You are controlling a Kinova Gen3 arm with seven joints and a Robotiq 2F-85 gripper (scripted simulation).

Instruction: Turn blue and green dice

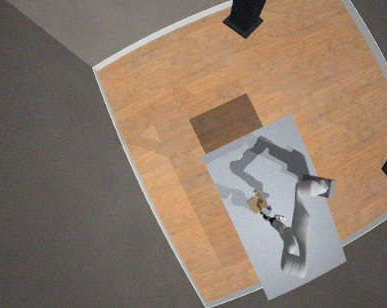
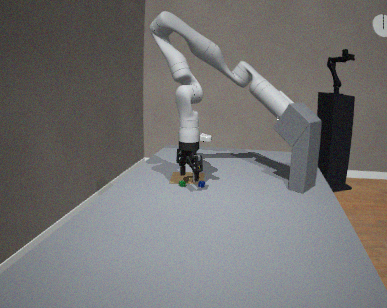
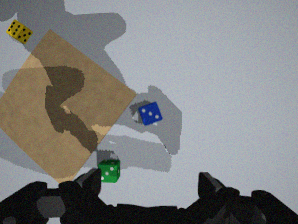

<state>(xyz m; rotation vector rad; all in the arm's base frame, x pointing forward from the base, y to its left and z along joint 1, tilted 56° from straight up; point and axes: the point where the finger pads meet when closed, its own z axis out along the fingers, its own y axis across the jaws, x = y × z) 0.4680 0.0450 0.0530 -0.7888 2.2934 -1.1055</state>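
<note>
Blue die [image 1: 269, 208] [image 2: 201, 184] [image 3: 150, 113], three pips up, lies on the grey counter [image 1: 310, 240] [image 2: 188, 240] [image 3: 240, 90] just off the tan mat [image 1: 254, 206] [image 2: 176, 178] [image 3: 30, 110]. The green die [image 1: 261, 213] [image 2: 182, 183] [image 3: 109, 171] lies beside the mat too, seemingly near the left-hand fingertip in the wrist view. The fingers [image 1: 264, 217] [image 2: 189, 176] stand wide, holding nothing. Lowering them uncentred could knock the green die away or ruck the mat's corner. The yellow die [image 1: 255, 192] [image 3: 19, 32], beyond the mat's far side, could be tipped by a careless sweep.
</note>
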